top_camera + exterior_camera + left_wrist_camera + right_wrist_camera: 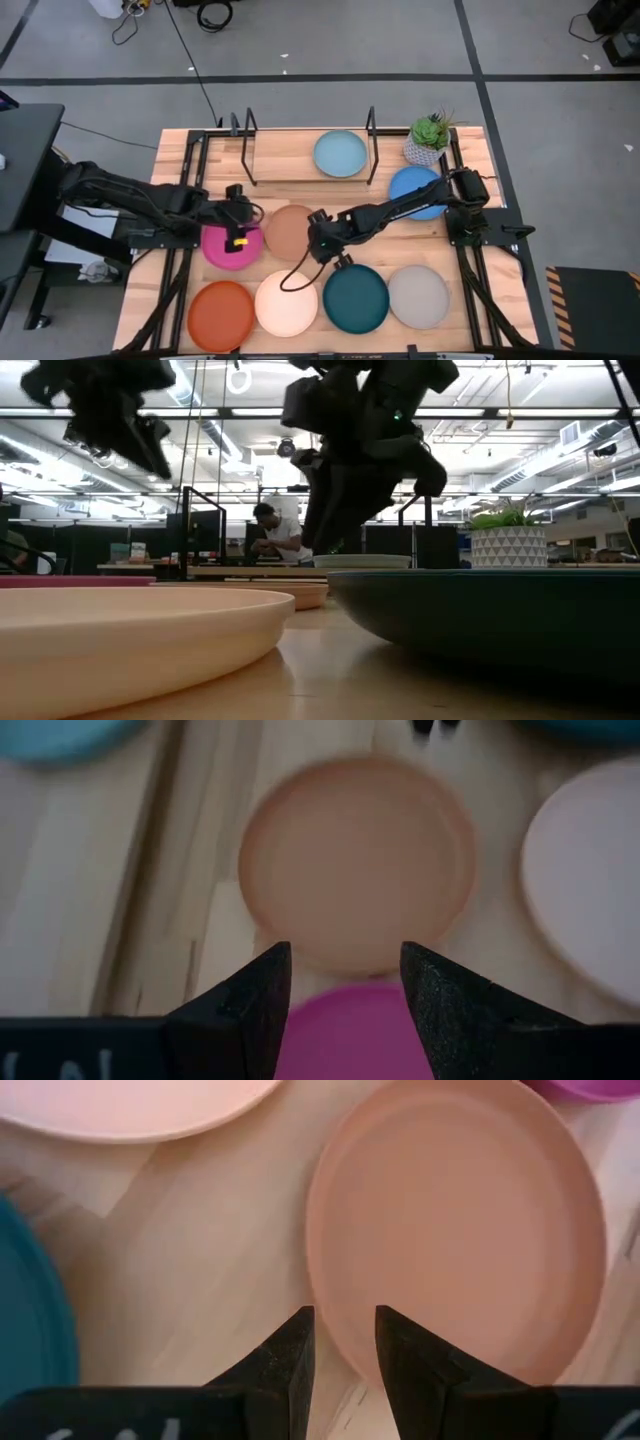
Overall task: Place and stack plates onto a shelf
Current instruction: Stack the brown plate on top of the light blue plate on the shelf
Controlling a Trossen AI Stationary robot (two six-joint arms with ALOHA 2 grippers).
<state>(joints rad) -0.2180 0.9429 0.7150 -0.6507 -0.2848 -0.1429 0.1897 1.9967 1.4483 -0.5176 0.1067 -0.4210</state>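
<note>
Right tool [342, 1342], fingers narrowly parted and holding nothing, hovers over the tan plate's [292, 231] rim; left tool [345, 982], open and empty, waits above the magenta plate [230, 246] at its edge toward the tan plate.

A potted green plant [430, 138] in a white patterned pot stands at the table's [290, 170] far right corner.

Two dark jointed arms, black throughout

The left arm [130, 200] carries a yellow marking near its wrist; a black cable loops from the right arm [385, 213]; the fingers [440, 1010] are matte, wedge-shaped, grainy
</note>
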